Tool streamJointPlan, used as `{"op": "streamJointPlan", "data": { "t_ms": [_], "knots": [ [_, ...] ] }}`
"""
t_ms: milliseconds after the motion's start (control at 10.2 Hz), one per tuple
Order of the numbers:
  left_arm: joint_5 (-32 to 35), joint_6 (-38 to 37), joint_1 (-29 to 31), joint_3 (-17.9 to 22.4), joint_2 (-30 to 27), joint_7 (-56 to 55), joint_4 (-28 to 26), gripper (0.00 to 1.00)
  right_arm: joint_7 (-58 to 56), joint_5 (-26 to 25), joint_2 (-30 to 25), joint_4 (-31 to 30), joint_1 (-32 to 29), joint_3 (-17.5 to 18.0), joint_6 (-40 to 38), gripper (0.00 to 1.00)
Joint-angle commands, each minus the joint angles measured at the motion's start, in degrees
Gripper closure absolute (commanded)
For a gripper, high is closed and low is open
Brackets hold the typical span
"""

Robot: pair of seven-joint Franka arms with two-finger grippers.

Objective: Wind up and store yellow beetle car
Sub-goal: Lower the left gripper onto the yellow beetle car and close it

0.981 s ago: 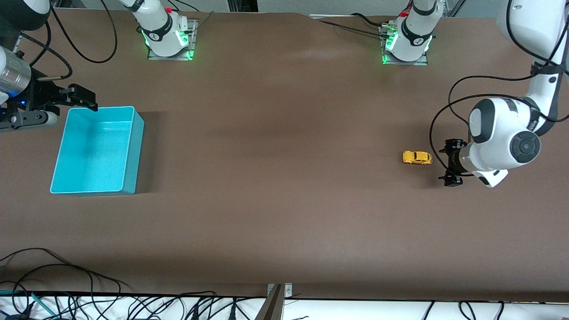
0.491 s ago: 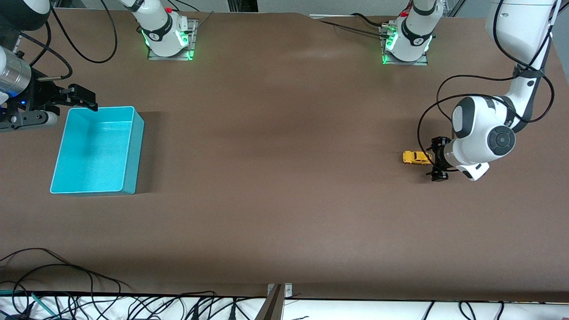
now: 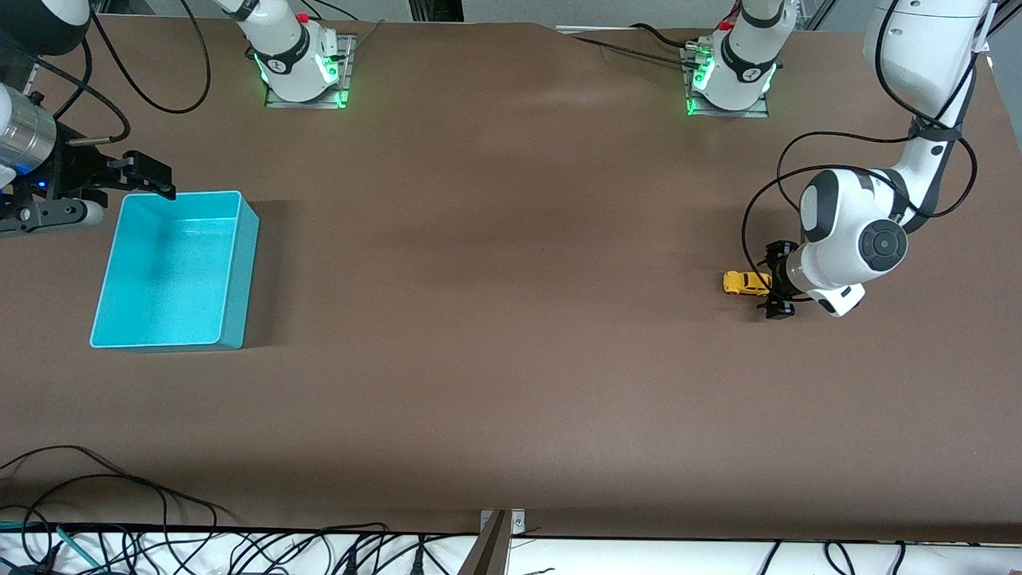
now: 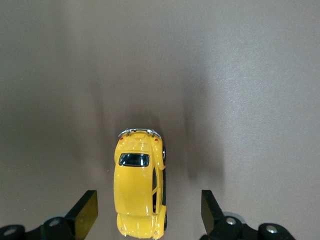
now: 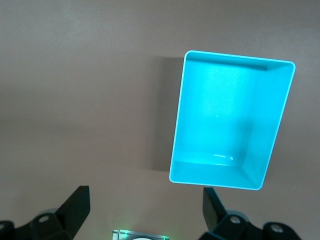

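Note:
The yellow beetle car (image 3: pixel 744 283) stands on the brown table toward the left arm's end. My left gripper (image 3: pixel 773 280) is low at the car's end and open. In the left wrist view the car (image 4: pixel 139 182) has one end between the two fingers (image 4: pixel 86 214), with a gap on each side and no contact. The turquoise bin (image 3: pixel 172 271) is empty at the right arm's end. My right gripper (image 3: pixel 148 177) waits open and empty over the table beside the bin's corner farthest from the front camera. The bin also shows in the right wrist view (image 5: pixel 260 125), off from that gripper (image 5: pixel 145 205).
The two arm bases (image 3: pixel 303 76) (image 3: pixel 730 80) with green lights stand along the table edge farthest from the front camera. Loose black cables (image 3: pixel 120 511) lie along the nearest edge. A wide stretch of bare brown table lies between the car and the bin.
My left gripper has moved toward the car, from beside it to having the car's end between its open fingers. The car, the bin and the right arm have not moved.

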Motion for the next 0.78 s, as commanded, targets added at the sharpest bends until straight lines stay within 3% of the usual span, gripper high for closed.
{"op": "streamJointPlan", "data": {
  "t_ms": [0, 491, 687],
  "knots": [
    [-1.07, 0.82, -0.31, -0.03, -1.63, 0.12, -2.22, 0.15, -0.76, 0.11, 0.06, 0.44, -0.21, -0.01, -0.83, 0.00],
    [-0.81, 2.31, -0.66, -0.03, -1.10, 0.03, -3.45, 0.36, -0.67, 0.11, 0.06, 0.44, -0.12, -0.01, -0.83, 0.00],
    [-0.46, 2.31, -0.84, -0.03, -0.92, 0.03, -3.54, 0.36, -0.67, 0.11, -0.03, 0.44, -0.12, -0.01, -1.96, 0.00]
  ]
}}
